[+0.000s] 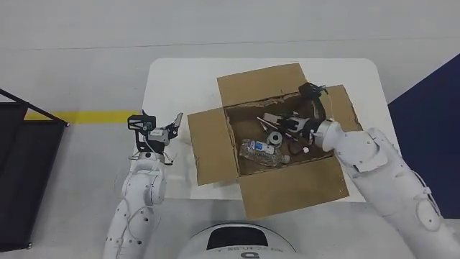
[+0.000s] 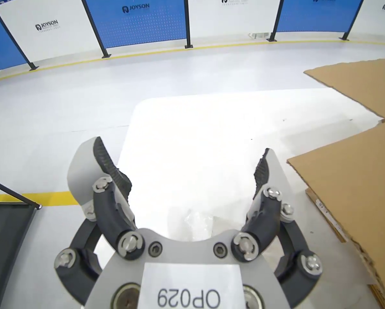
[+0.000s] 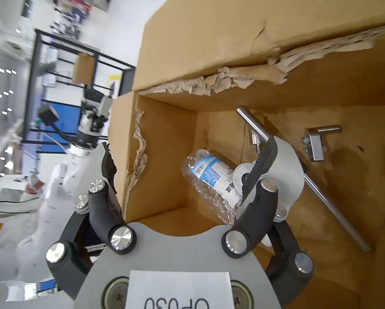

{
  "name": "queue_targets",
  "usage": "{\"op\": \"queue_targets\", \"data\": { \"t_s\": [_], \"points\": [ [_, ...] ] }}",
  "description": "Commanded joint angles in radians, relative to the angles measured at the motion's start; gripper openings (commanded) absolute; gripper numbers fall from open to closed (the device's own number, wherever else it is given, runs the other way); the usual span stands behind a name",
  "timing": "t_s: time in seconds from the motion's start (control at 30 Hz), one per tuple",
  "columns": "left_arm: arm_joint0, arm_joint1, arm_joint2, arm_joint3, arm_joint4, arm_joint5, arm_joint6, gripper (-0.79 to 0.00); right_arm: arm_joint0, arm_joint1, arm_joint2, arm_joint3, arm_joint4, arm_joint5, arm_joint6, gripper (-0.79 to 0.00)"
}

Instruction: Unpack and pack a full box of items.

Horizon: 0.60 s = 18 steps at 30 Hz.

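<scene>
An open cardboard box (image 1: pixel 215 144) stands in the middle of the white table (image 1: pixel 180 79) with its flaps spread out. Inside lie a crushed clear plastic bottle (image 1: pixel 262 152) (image 3: pixel 208 178), a white round roll (image 1: pixel 274 139) (image 3: pixel 242 173), a long metal rod (image 3: pixel 327 201) and a small metal bracket (image 3: pixel 318 144). My right gripper (image 1: pixel 286 125) (image 3: pixel 189 149) is open inside the box, just above the bottle and roll, holding nothing. My left gripper (image 1: pixel 164 126) (image 2: pixel 182 159) is open and empty over the bare table left of the box.
The box's inner edges (image 3: pixel 211 83) are torn and ragged. A box flap (image 2: pixel 350 188) lies close beside the left gripper. A black rack (image 1: pixel 21 173) stands on the floor to the left, and a blue panel (image 1: pixel 431 115) to the right.
</scene>
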Motion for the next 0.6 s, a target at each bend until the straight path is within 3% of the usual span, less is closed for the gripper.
{"op": "queue_targets", "data": {
  "t_s": [0.0, 0.3, 0.43, 0.57],
  "points": [
    [0.0, 0.0, 0.0, 0.0, 0.0, 0.0, 0.0, 0.0, 0.059, -0.017, -0.076, 0.01, -0.036, 0.073, 0.002, -0.785],
    [0.0, 0.0, 0.0, 0.0, 0.0, 0.0, 0.0, 0.0, 0.267, -0.097, -0.294, 0.111, -0.093, 0.207, 0.004, -0.785],
    [0.0, 0.0, 0.0, 0.0, 0.0, 0.0, 0.0, 0.0, 0.338, -0.132, -0.346, 0.162, -0.07, 0.232, -0.003, -0.785],
    [0.0, 0.0, 0.0, 0.0, 0.0, 0.0, 0.0, 0.0, 0.416, -0.173, -0.361, 0.263, 0.01, 0.278, -0.086, -0.785]
  ]
}}
